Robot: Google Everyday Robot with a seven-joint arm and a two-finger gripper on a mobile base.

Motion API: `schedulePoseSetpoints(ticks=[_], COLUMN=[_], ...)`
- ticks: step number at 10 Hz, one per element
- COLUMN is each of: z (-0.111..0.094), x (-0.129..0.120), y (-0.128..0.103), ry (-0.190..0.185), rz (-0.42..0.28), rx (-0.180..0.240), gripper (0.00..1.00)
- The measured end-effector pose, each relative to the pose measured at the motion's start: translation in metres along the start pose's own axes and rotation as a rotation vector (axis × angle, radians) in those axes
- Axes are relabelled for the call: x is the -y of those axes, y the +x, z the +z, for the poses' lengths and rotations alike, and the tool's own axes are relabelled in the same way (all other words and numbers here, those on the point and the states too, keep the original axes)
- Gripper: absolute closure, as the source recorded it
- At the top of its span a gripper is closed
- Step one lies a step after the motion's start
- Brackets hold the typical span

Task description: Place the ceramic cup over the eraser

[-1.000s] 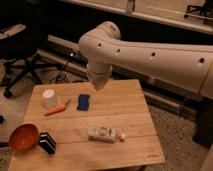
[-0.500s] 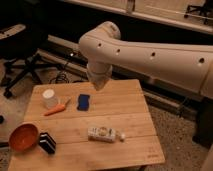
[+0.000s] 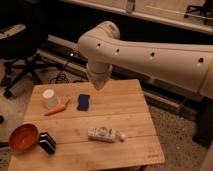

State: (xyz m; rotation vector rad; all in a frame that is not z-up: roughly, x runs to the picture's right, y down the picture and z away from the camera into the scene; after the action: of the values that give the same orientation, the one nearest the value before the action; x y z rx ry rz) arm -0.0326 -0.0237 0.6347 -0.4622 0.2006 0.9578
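The white ceramic cup [image 3: 49,98] stands upright at the back left of the wooden table [image 3: 125,110]. The black eraser with white stripes [image 3: 47,142] lies near the front left edge, well in front of the cup. My white arm [image 3: 150,52] reaches in from the right. Its bulky lower link [image 3: 98,77] hangs over the table's back edge, to the right of the cup. My gripper hangs down from that link and is in view.
An orange carrot [image 3: 56,109] lies just in front of the cup. A flat blue pad [image 3: 83,102] lies right of it. An orange bowl [image 3: 23,137] sits beside the eraser. A white packet [image 3: 102,134] lies mid-front. An office chair [image 3: 20,50] stands at the left.
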Motion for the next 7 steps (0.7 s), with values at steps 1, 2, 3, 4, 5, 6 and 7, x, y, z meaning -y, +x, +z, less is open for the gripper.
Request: schedulePoseSetpoints(ticks=[1, 2, 3, 4, 5, 6, 7], z=[-0.001, 0.0, 0.002, 0.006, 0.013, 0.029, 0.036], x=[0.001, 0.0, -0.003, -0.004, -0.007, -0.014, -0.016], y=[-0.01, -0.026, -0.041, -0.053, -0.066, -0.09, -0.101], ry=[0.022, 0.05, 0.06, 0.064, 0.06, 0.043, 0.032], rz=[-0.022, -0.055, -0.074, -0.086, -0.098, -0.118, -0.125], rx=[-0.008, -0.024, -0.033, -0.039, -0.043, -0.038, -0.024], gripper=[0.96, 0.96, 0.96, 0.96, 0.96, 0.99, 1.0])
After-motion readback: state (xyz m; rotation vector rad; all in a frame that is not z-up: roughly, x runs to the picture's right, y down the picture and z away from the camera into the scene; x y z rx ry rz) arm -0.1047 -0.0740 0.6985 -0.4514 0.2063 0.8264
